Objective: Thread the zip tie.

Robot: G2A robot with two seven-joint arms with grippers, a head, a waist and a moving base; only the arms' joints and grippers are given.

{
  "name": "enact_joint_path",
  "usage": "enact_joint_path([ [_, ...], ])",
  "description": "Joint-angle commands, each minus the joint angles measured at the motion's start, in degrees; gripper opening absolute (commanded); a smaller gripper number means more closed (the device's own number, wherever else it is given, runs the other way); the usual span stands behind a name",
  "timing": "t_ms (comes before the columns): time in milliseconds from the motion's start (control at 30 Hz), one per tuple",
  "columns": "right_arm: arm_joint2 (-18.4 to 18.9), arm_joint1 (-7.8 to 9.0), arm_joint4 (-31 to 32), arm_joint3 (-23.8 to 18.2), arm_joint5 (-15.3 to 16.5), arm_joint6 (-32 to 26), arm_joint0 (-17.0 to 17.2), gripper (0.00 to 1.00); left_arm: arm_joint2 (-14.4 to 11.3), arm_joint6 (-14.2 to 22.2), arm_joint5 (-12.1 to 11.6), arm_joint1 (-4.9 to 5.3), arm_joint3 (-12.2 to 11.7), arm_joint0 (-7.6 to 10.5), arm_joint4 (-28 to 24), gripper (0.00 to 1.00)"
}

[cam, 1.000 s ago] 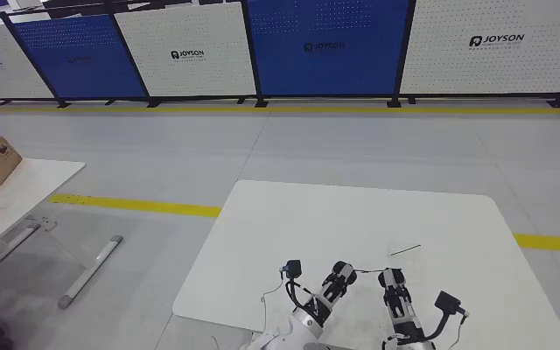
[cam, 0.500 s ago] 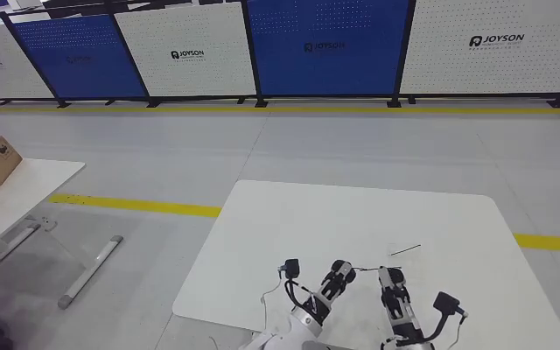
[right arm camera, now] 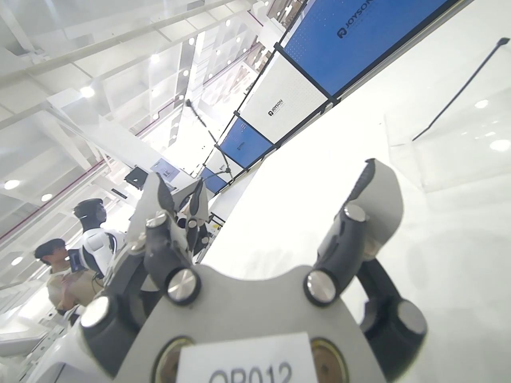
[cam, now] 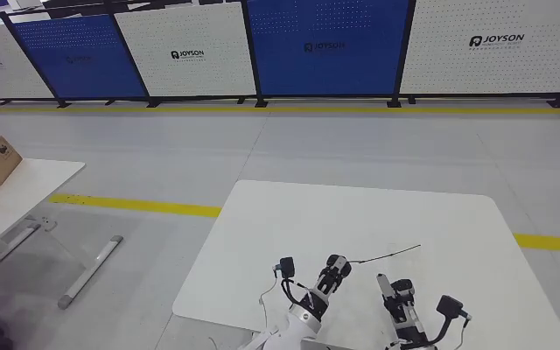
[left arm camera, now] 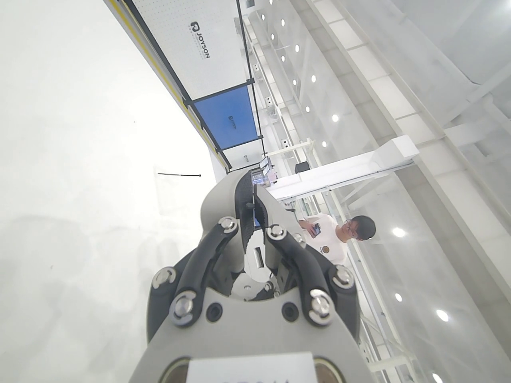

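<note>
My left gripper point(cam: 339, 263) is shut on one end of a thin black zip tie point(cam: 367, 259), near the white table's point(cam: 350, 210) front edge. The tie sticks out past the fingers toward the table's middle. In the left wrist view the pads point(left arm camera: 244, 197) are pressed together on a small black bit. A second black zip tie point(cam: 407, 250) point(left arm camera: 179, 175) point(right arm camera: 459, 89) lies flat on the table beyond it. My right gripper point(cam: 391, 285) point(right arm camera: 265, 185) stands open to the right of the left one, holding nothing. The right wrist view shows the held tie point(right arm camera: 207, 129) rising from the left gripper.
A see-through plastic piece point(right arm camera: 447, 161) sits on the table close to the loose tie. Another white table point(cam: 35, 188) stands off to the left, and blue and white barrier panels point(cam: 324, 48) line the back of the floor.
The right gripper has let go of the tie it shared with the left. The held tie now points out toward the loose one.
</note>
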State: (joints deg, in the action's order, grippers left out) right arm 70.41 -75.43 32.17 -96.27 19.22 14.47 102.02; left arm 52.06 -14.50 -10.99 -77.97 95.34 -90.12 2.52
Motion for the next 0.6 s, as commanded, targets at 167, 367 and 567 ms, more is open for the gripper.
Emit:
enact_joint_path([
  [167, 0.41, 0.05, 3.44, 0.18, -1.1, 1.31, -0.46, 1.0, 0.07, 0.31, -0.23, -0.02, 0.24, -0.15, -0.69, 0.0],
  [367, 2.41, 0.65, 12.29, 1.55, -1.75, 0.93, -1.37, 1.0, 1.79, 2.98, -0.81, 0.32, 2.02, -1.63, -4.98, 0.0],
  [567, 2.81, 0.92, 16.06, 1.53, -2.43, -0.52, -1.44, 1.0, 2.08, 4.35, -0.64, 0.41, 2.48, -2.0, -6.52, 0.0],
])
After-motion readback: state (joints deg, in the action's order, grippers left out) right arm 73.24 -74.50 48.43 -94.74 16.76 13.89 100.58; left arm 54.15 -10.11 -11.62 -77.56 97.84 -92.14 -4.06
